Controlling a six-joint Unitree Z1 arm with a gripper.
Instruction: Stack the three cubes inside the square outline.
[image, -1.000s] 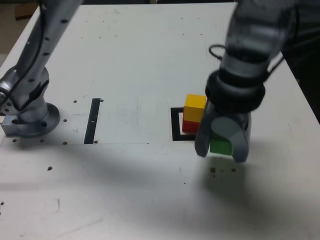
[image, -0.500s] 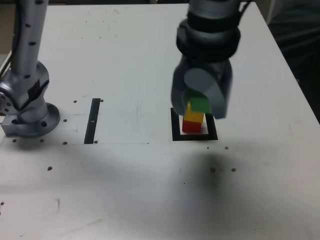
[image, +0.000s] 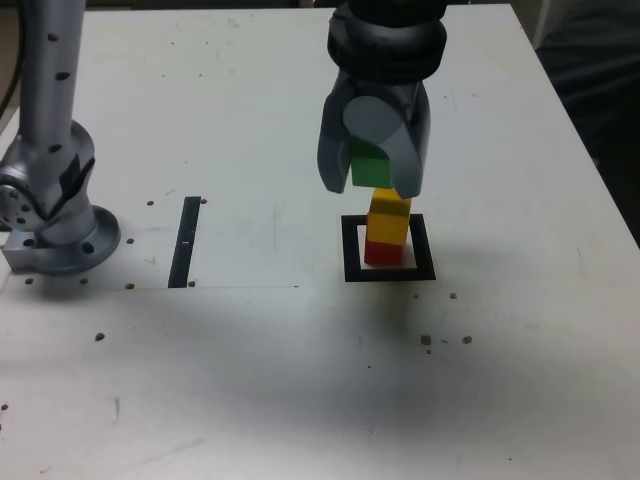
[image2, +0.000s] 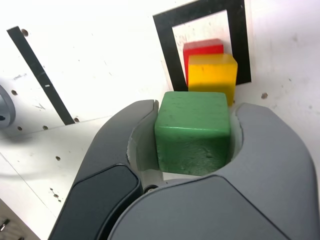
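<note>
Green cube (image2: 192, 132) — glossy, faintly scuffed front; fingers (image2: 270, 145) clamped round it — yellow cube (image2: 212, 75) bright, smooth.

Glossy green cube (image2: 192, 132) (faintly scuffed)

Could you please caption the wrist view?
Gripper clasping the green cube, yellow cube and red cube beyond.
</note>
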